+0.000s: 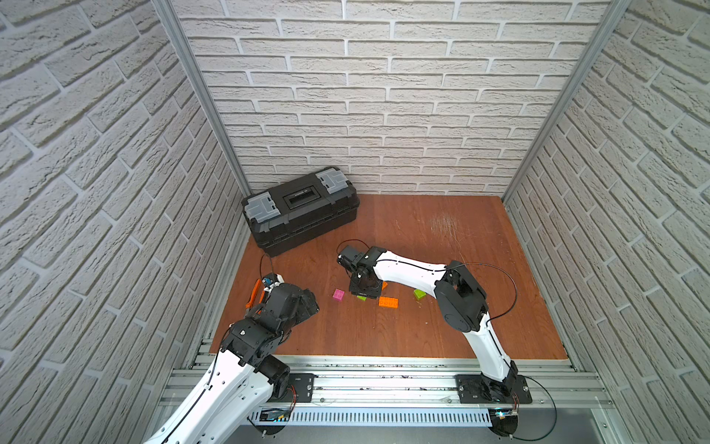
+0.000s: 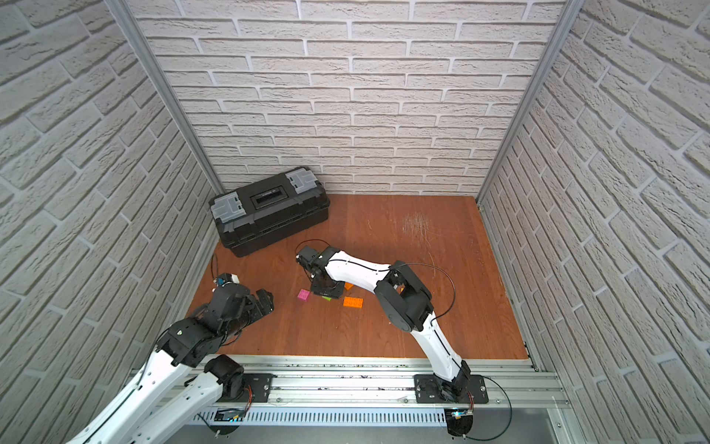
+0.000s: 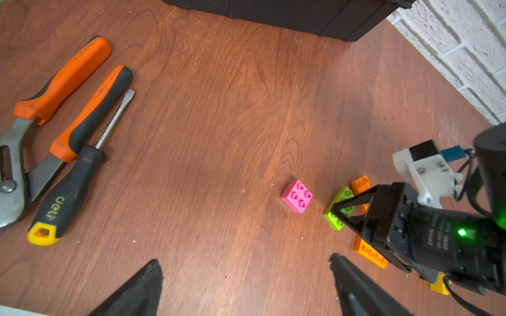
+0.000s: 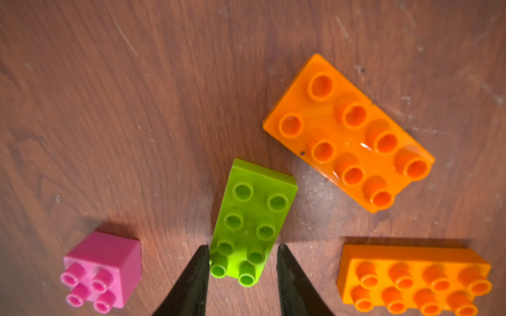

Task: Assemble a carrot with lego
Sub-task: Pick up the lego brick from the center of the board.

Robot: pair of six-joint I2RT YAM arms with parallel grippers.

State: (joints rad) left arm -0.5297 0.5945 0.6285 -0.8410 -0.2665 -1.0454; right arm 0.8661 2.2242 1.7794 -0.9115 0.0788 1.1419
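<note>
right gripper (image 4: 242, 246): jaws astride lime-green brick (image 4: 254, 216), just beside pink brick (image 4: 105, 262); clamp unclear | left gripper (image 3: 243, 258): jaws wide apart; near pink brick

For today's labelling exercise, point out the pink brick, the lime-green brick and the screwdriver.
pink brick (image 3: 297, 196), left wrist view, studded top.
lime-green brick (image 4: 253, 219), right wrist view, studded top.
screwdriver (image 3: 69, 187), left wrist view, black handle.

White-and-black twin arms
White shells, black joints and thin black cables on left arm (image 1: 226, 380) and right arm (image 1: 407, 269); left tool (image 3: 243, 258) fingers black, pointed; green light (image 3: 462, 232) near right arm's tip.
</note>
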